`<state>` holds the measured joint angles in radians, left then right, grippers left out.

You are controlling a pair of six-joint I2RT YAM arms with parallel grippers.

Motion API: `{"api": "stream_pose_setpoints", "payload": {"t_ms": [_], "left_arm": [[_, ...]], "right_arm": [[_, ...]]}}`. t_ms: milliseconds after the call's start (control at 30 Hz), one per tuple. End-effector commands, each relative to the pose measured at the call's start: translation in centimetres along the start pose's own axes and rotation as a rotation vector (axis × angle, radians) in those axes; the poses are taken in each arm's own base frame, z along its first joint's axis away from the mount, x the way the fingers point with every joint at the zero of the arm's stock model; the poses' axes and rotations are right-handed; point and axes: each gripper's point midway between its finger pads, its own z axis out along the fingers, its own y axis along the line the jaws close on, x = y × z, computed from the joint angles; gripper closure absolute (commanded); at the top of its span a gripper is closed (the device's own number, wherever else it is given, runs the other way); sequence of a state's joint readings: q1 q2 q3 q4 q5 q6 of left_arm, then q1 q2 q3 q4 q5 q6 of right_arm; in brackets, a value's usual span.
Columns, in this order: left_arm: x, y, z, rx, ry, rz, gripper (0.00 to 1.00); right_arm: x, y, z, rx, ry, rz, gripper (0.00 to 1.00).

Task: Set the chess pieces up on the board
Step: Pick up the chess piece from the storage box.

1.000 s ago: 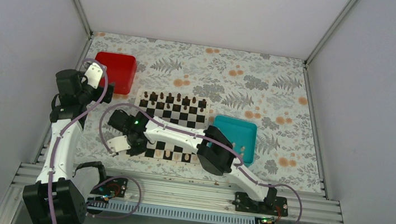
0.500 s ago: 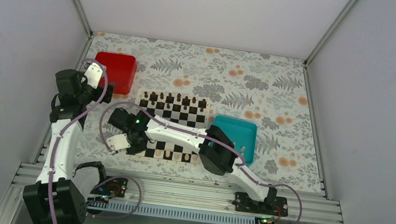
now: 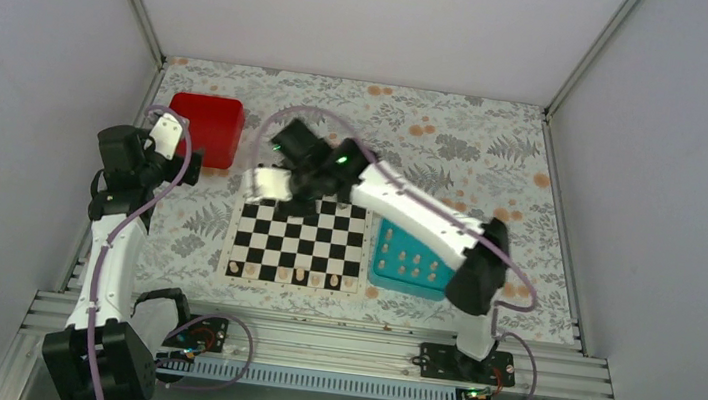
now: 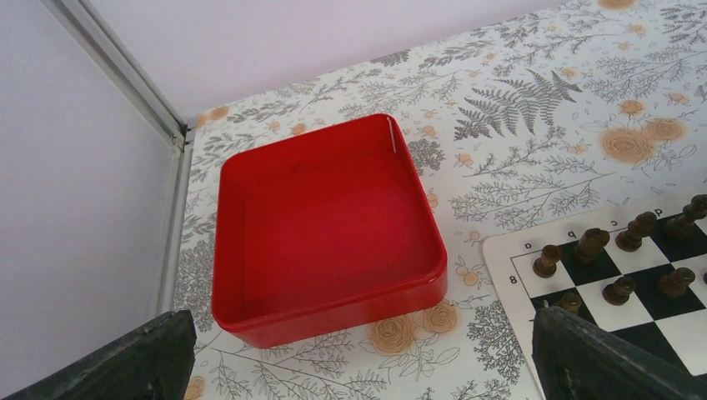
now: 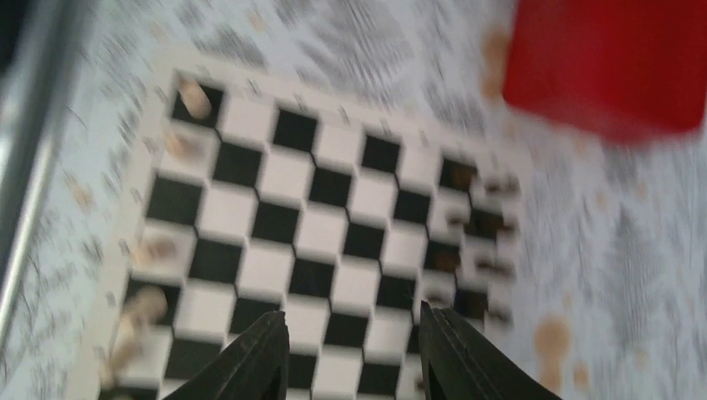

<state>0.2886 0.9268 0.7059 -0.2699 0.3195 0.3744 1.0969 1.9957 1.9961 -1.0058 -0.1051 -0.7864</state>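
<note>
Your bench (image 3: pixel 553 182) carries a floral cover, and the chessboard (image 3: pixel 297 239) lies flat near its middle. The red tray (image 4: pixel 325 225) sits just off the board's far-left corner, and the teal tray (image 3: pixel 379 263) sits just beside the board's right edge. Your right hand (image 5: pixel 354 354) hangs over the board's far-left part, its fingers a moderate way apart with only squares showing between them; that wrist view is blurred. Your left hand (image 4: pixel 358 371) hovers near the red tray, spread wide and holding nothing. Dark pieces (image 4: pixel 592 244) stand on the board's far rows. A few light pieces (image 3: pixel 301 277) stand along the near row. More light ones (image 3: pixel 410 262) wait in the teal tray.
</note>
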Motion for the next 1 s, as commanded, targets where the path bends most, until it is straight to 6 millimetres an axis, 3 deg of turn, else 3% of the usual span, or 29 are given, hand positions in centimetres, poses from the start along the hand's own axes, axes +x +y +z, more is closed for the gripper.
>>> {"api": "stream_pose_setpoints", "payload": {"t_ms": [0,200,300,400,733,967], "left_arm": [[-0.5,-0.1,-0.4,0.007,-0.028,0.002,0.0],[-0.4,-0.3,-0.2,0.022,-0.022,-0.002,0.0],[-0.3,-0.4,-0.1,0.033,-0.019,-0.003,0.0],[-0.3,-0.5,-0.2,0.032,-0.02,-0.001,0.0],[0.1,-0.1,-0.3,0.02,-0.014,-0.005,0.0],[0.5,0.0,-0.1,0.027,-0.001,-0.014,0.0]], "right_arm": [[8.4,-1.5,-3.1,0.021,0.084,0.212,0.58],[16.9,-1.4,-7.2,0.093,0.09,0.405,0.57],[19.7,-0.2,-7.5,0.09,0.09,0.464,0.57],[22.2,1.5,-6.3,0.077,0.128,0.503,0.57],[28.1,4.0,-4.5,0.076,0.19,0.601,0.57],[30.2,4.5,-3.3,0.076,0.196,0.626,0.57]]}}
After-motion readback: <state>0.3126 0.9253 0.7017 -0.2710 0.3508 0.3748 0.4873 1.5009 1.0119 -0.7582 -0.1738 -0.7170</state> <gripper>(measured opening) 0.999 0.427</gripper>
